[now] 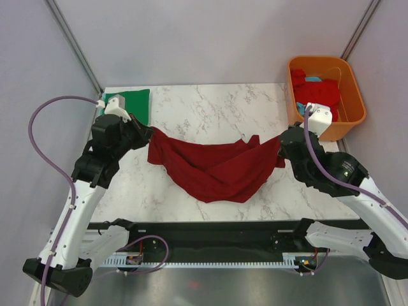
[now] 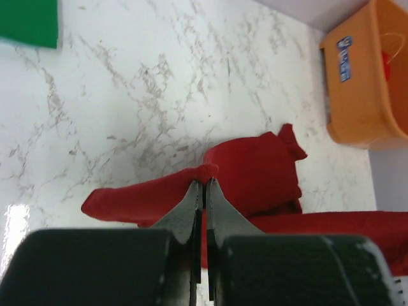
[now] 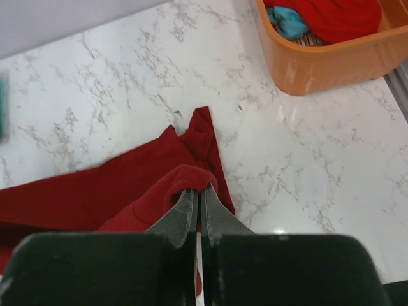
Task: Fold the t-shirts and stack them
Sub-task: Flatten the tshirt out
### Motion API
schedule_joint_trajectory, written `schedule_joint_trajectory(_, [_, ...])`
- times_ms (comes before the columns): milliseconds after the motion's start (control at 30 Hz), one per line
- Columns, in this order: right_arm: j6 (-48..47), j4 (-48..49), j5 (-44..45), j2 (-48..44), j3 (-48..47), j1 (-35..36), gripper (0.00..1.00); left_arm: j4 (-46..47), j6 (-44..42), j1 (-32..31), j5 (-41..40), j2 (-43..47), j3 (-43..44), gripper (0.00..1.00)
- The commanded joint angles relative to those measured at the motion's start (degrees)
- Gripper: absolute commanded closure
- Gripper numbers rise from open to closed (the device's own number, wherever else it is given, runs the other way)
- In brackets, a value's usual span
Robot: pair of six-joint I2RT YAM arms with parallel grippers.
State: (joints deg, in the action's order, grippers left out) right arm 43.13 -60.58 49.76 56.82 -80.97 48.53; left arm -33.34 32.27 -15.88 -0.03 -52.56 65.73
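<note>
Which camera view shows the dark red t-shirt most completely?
The top external view: the dark red t-shirt shows whole, spread between the left end effector and the right end effector. The left wrist view shows only the pinched edge and nearby folds; the right wrist view only a pinched corner and some cloth.

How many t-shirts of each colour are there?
Dark red t-shirt: 1
Green t-shirt: 1
Bright red t-shirt, in the orange tub: 1
Light blue t-shirt, in the orange tub: 1
Total: 4
</note>
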Motion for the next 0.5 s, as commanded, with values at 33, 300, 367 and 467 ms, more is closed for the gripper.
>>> schedule_joint_trajectory(33, [2.2, -1.3, -3.3, -1.8, 3.0, -0.2, 1.00, -0.8, -3.8, 0.1, -1.7, 0.1, -1.8, 0.98])
schedule_joint_trajectory(300, [9.1, 5.4, -21.1, -7.8, 26.6, -0.2, 1.00, -0.7, -3.0, 0.1, 5.2, -2.4, -5.6, 0.98])
schedule_joint_trajectory(367, [10.0, 5.4, -21.0, -10.1, 30.0, -0.2, 1.00, -0.7, -3.5, 0.1, 4.6, -2.9, -6.1, 0.98])
schedule_joint_trajectory(467, [8.9, 4.9, -19.5, -11.7, 27.1, -0.2, 1.00, -0.7, -4.0, 0.2, 4.6, -4.2, -4.0, 0.98])
